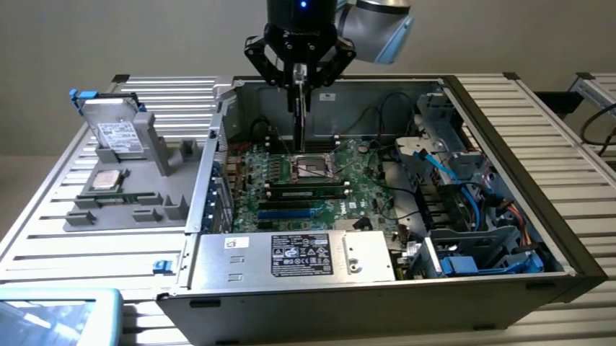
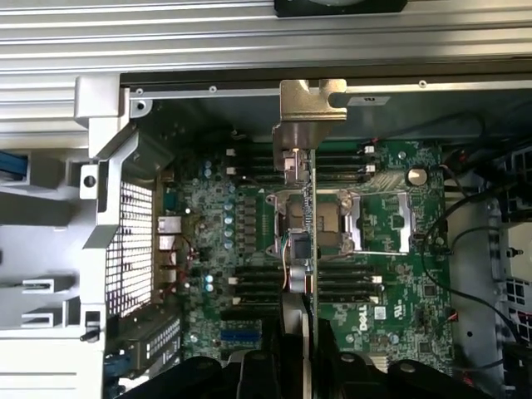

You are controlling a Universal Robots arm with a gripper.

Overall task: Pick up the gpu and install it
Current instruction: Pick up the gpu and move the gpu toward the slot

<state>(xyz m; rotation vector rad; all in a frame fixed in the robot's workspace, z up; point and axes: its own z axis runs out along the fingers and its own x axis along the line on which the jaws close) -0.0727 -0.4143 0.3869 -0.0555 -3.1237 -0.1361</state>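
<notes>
My gripper [image 1: 300, 85] hangs over the open computer case [image 1: 500, 144] and is shut on the gpu [image 1: 301, 119]. The card hangs on edge, thin and dark, with its lower end just above the motherboard [image 1: 332, 205] near the CPU socket [image 1: 313, 168]. In the wrist view the gpu [image 2: 309, 212] appears edge-on between the dark fingers [image 2: 287, 328], and its metal bracket [image 2: 312, 100] reaches toward the case's rear wall. Beneath it lie the CPU socket [image 2: 366, 220] and the black slots of the motherboard [image 2: 391, 307]. I cannot tell whether the card touches the board.
A grey holder [image 1: 144, 209] on the exterior view's left carries an upright silver hard drive [image 1: 115, 133], a CPU [image 1: 106, 180] lying flat and a memory stick [image 1: 115, 196]. The power supply [image 1: 298, 256] fills the case's near side; cables and drive bays [image 1: 462, 216] crowd its right.
</notes>
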